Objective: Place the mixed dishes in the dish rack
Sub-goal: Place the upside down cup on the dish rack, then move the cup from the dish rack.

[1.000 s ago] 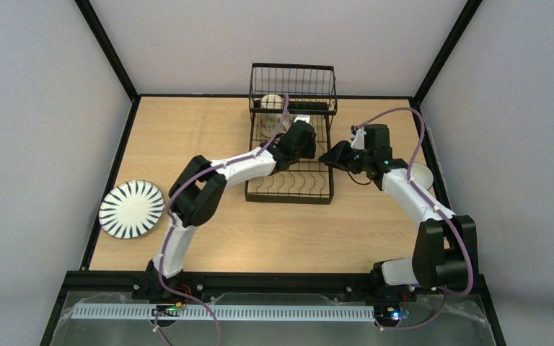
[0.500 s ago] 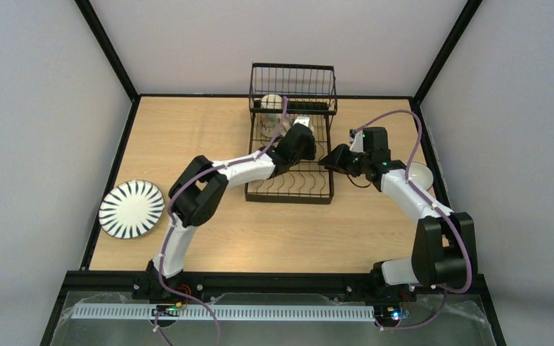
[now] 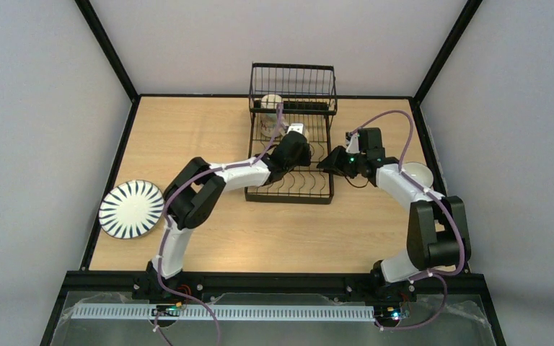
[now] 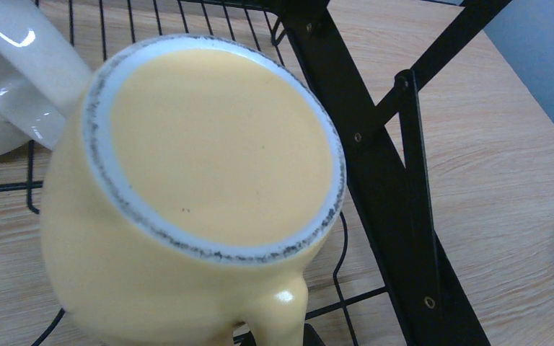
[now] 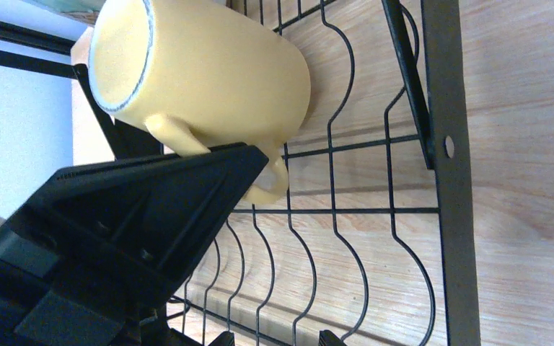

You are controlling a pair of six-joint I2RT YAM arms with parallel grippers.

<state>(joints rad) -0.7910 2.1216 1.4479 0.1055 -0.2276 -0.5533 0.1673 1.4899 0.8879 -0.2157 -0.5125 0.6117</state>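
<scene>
Pale wood table (image 3: 209, 130) is sitting between grey walls; I am watching from above. Black wire dish rack (image 3: 288, 189) is standing at the far middle, raised basket at the back, slotted level nearer me. Left arm is reaching in over the slots; right arm is bending in from the rack's right side.

Striped plate (image 3: 131, 209) is lying flat at the table's left edge, well apart from the rack. Pale bowl (image 3: 420, 175) is sitting on the wood to the right, partly behind the right arm. Beige mug (image 3: 270, 102) is standing in the rack's far-left part.

Yellow mug (image 4: 202, 166) is tilting over the slotted wires just beside it, base facing the left wrist camera. Left gripper (image 3: 297, 132) is pinching that mug by the handle, as I am reading it. The handle is running off the bottom of the left wrist view, and in the right wrist view a black ribbed finger (image 5: 173, 187) is lying across it.

Right gripper (image 3: 323, 161) is hovering at the rack's right rim; it is partly open.
</scene>
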